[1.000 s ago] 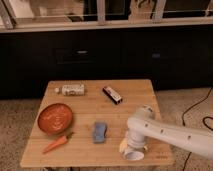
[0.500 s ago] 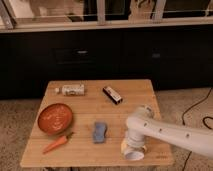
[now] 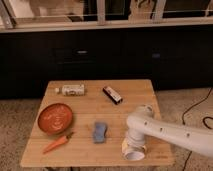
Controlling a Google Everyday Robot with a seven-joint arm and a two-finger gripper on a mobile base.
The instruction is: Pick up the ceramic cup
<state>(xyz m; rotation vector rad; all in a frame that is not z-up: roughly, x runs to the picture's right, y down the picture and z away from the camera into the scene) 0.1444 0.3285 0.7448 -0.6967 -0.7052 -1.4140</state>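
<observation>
The robot's hand (image 3: 134, 142) hangs over the white cup (image 3: 134, 153) on the worktop (image 3: 90, 107), lower right of frame, its grip impossible to tell.

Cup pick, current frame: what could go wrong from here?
1. The ceramic cup sits near the front edge of the table; a nudge from the gripper may push it off.
2. The arm hides the contact, so a slipping grasp might go unseen.

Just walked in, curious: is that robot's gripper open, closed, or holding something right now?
Gripper: low over the near right corner of the wooden table, hidden under the white arm; open, closed or holding cannot be told.
</observation>
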